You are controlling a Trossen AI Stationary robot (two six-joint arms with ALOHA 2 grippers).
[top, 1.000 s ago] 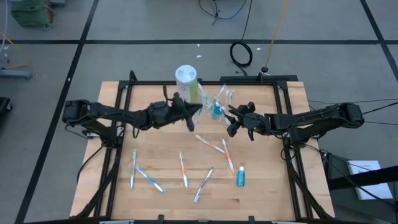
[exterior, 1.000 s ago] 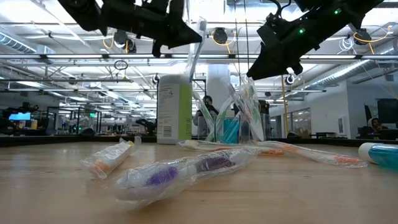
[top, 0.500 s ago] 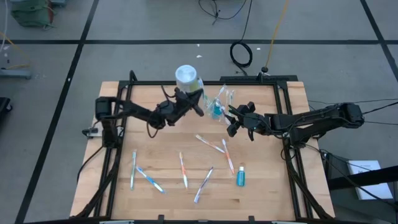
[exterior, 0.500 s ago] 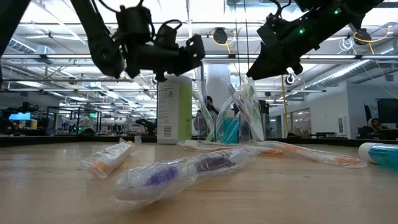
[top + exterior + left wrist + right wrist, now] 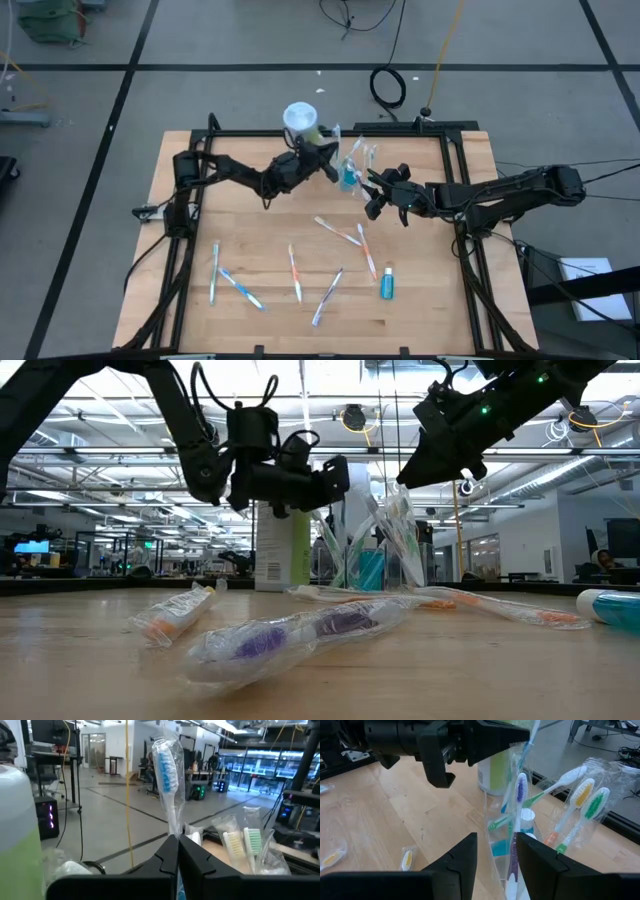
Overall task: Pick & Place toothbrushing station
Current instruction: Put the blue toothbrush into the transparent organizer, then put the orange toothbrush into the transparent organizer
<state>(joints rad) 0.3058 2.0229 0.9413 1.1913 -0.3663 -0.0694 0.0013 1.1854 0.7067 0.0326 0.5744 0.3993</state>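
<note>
A clear cup (image 5: 349, 178) stands at the table's far middle, with several wrapped toothbrushes (image 5: 580, 800) and a teal tube (image 5: 372, 570) upright in it. My left gripper (image 5: 326, 166) is just left of the cup, level, shut on a wrapped blue-bristled toothbrush (image 5: 165, 762). My right gripper (image 5: 374, 197) hangs open, near and right of the cup. In the low view it is above the cup (image 5: 385, 575), and its fingers (image 5: 465, 857) touch nothing that I can see. My left gripper pinches the wrapped toothbrush between its two fingers on the neck just under the head (image 5: 174, 827). The fingers come level from the table's left and lie across the brush. The brush stands nearly upright, head up. Its handle (image 5: 512, 785) slants down into the cup among the others.
A white-capped bottle with a green label (image 5: 301, 125) stands just behind my left gripper. Several wrapped toothbrushes (image 5: 295, 272) lie scattered over the near half of the table. A teal toothpaste tube (image 5: 387, 283) lies at the near right.
My left gripper has gone down and toward the table's far right, up to the cup, and has tipped from slanting down to level. It stays shut on the toothbrush, which has come along head up.
</note>
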